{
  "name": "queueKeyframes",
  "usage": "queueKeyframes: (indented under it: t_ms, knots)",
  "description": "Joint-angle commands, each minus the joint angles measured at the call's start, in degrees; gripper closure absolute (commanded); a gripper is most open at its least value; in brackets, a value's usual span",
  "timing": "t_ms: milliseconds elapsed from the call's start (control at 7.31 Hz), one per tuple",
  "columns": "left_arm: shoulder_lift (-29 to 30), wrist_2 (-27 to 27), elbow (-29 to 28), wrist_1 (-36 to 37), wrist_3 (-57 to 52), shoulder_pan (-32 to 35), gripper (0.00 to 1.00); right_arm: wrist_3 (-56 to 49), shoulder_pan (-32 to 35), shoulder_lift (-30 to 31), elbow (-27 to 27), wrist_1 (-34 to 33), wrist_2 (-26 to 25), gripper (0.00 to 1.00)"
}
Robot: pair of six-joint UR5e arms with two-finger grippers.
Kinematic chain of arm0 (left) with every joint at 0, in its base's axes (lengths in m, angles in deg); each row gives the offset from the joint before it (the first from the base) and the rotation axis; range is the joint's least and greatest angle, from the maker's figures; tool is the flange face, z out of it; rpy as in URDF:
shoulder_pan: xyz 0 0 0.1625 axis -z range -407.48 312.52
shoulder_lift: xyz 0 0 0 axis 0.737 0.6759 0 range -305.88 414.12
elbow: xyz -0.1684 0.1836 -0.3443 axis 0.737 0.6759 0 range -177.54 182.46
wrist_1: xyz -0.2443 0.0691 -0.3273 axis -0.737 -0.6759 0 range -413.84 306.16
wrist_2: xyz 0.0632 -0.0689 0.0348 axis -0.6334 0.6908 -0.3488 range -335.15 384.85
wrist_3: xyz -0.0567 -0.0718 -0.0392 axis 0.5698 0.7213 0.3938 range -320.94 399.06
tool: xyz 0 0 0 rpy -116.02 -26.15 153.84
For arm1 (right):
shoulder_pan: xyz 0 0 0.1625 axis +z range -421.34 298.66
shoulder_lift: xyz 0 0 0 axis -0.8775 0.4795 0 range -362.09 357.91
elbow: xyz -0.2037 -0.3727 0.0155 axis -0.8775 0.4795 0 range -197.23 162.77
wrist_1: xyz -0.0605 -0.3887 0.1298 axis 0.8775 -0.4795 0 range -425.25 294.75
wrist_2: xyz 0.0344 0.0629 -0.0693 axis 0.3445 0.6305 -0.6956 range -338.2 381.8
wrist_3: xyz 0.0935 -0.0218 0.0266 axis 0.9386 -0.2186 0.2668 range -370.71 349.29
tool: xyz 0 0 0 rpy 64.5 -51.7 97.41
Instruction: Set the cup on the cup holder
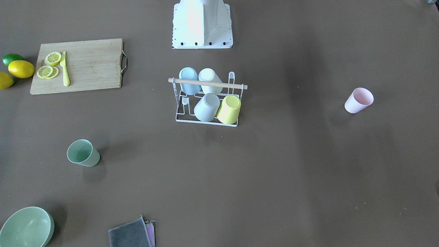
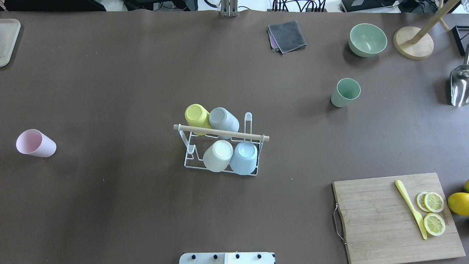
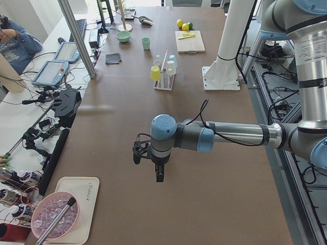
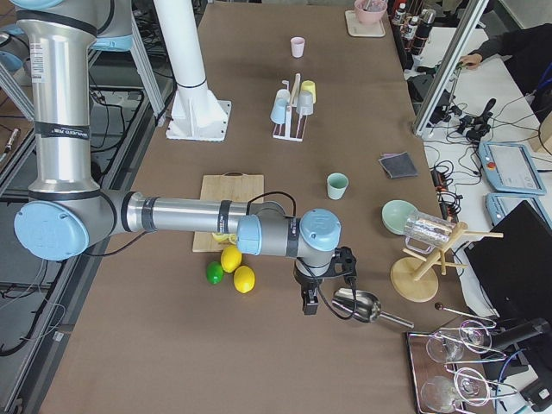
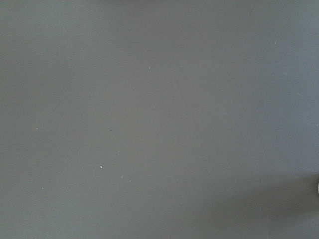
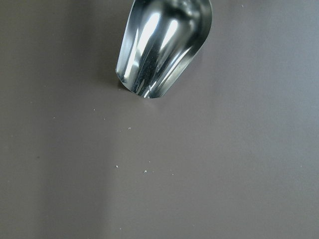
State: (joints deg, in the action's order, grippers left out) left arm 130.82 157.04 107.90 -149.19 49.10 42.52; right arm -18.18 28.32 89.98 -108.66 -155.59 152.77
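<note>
Pink cup [image 2: 35, 143] stands mouth-up on the left of the desk [image 2: 110, 73], well apart from the cup holder [image 2: 221, 132] at the centre, which carries four upside-down cups [image 2: 218, 156]. Farther right, a green cup [image 2: 345, 92] stands upright alone. Left gripper [image 3: 159, 177] hangs over bare desk; right gripper [image 4: 310, 306] hovers just beside a metal scoop [image 6: 162, 47]. Whether either's jaws are open, I cannot tell.

A long table [image 2: 110, 73] covered in matte brown filled the room. Along one long side of the table ran a white bench [image 3: 11, 116] crowded with tablets [image 3: 50, 73] and cables, and a slanted aluminium post [image 3: 76, 35] rose between bench and table. Grey floor [image 4: 26, 362] lay past the table's opposite side. Soft, even light left only faint shadows on the table.
</note>
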Motion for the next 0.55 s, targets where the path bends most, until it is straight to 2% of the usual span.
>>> queueKeyframes:
  t_ms: [0, 410]
  knots:
    - [0.0, 0.0, -0.1, 0.0, 0.0, 0.0, 0.01, 0.1, 0.1, 0.0, 0.1, 0.0, 0.1, 0.00]
    - [-0.3, 0.1, 0.0, 0.0, 0.0, 0.0, 0.01, 0.0, 0.0, 0.1, 0.4, 0.0, 0.5, 0.00]
